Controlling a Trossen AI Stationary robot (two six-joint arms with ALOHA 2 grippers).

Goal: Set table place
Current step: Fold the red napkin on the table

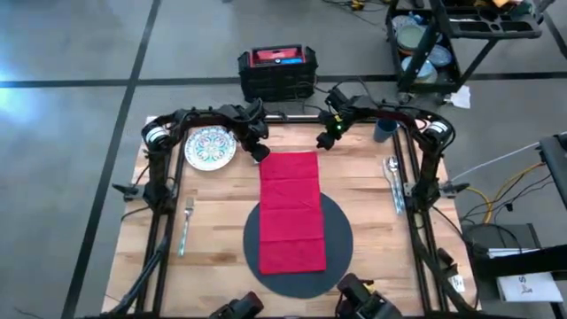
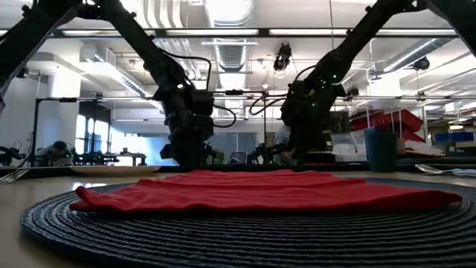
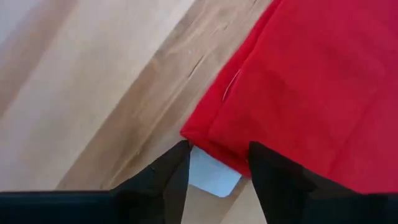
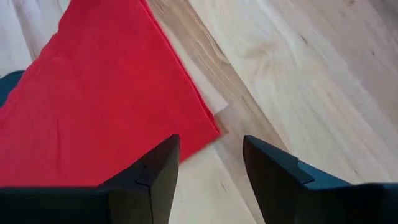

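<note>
On the plank desk point(image 1: 372, 190), the red napkin point(image 1: 291, 211) is lying flat as a long strip running from the centre toward twelve o'clock, its near half resting on the round dark grey mat point(image 1: 339, 237) and its far end reaching past the mat onto bare wood. The left pincer point(image 1: 259, 149) is hovering at the napkin's far corner on the eleven o'clock side; in its wrist view its two dark fingers point(image 3: 166, 180) are standing apart, straddling that corner point(image 3: 211, 140) and gripping nothing. The right pincer point(image 1: 326, 138) is hanging just past the opposite far corner, toward one o'clock, its fingers point(image 4: 155, 171) likewise spread, with the red corner point(image 4: 208, 130) lying between them but not pinched. The patterned white plate point(image 1: 209, 147) is sitting at ten o'clock, just beside the left arm. The fork point(image 1: 186, 224) is lying at nine o'clock, well apart from the mat. The spoon point(image 1: 392, 173) is lying at about two o'clock, and the dark blue cup point(image 1: 384, 130) is standing beyond it near the far rail.
</note>
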